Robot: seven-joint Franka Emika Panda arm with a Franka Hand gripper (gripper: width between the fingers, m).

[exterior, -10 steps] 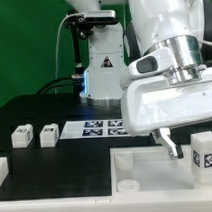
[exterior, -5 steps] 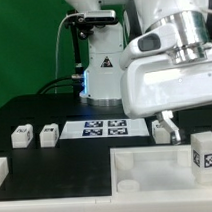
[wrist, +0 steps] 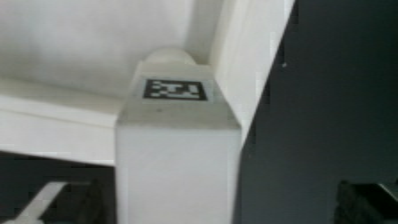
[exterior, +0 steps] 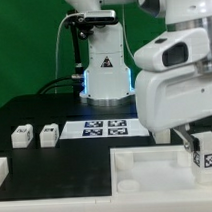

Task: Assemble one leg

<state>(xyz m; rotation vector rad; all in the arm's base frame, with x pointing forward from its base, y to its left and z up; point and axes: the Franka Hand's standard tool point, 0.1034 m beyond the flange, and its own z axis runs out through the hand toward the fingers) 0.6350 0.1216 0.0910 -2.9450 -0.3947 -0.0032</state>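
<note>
A white leg with a square tag stands on the right end of the large white tray-shaped piece. My gripper is right at it, with one dark finger showing just on its left side. In the wrist view the leg runs between my two fingertips, and my gripper is open, with gaps on both sides of the leg. Two more legs lie on the black table at the exterior view's left.
The marker board lies flat behind the tray-shaped piece, in front of the robot base. A raised wall of the tray-shaped piece stands close beside the leg in the wrist view. A white block shows at the left edge.
My gripper has moved toward the exterior view's right, a short way to the leg standing at the right end of the tray-shaped piece.
</note>
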